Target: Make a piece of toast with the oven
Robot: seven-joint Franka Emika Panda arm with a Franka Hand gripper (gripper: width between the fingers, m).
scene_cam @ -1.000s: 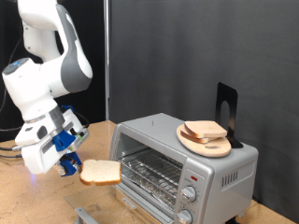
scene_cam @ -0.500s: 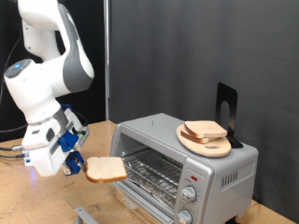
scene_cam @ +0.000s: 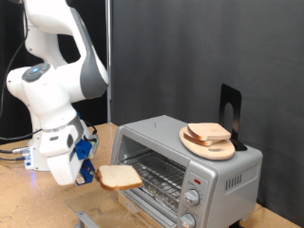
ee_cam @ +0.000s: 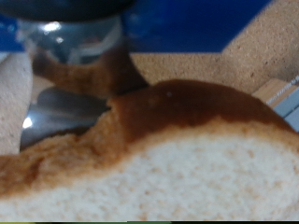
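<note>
1. While the arm crouches low at the exterior view's left, the gripper [scene_cam: 90, 174] is closed on the piece of toast [scene_cam: 120, 176], pinching one edge.
2. That slice is held roughly level in the air, just in front of the oven [scene_cam: 190, 161], at the mouth of its open front.
3. Inside the oven, a wire rack [scene_cam: 157, 173] is visible; two knobs [scene_cam: 193, 198] sit on the front panel, towards the exterior view's right.
4. On the oven's top, near its right edge, rests a wooden plate [scene_cam: 217, 149] carrying two more bread slices [scene_cam: 207, 133].
5. Wrist view: the toast's brown crust [ee_cam: 177, 103] and pale crumb fill most of the frame, blurred.
</note>
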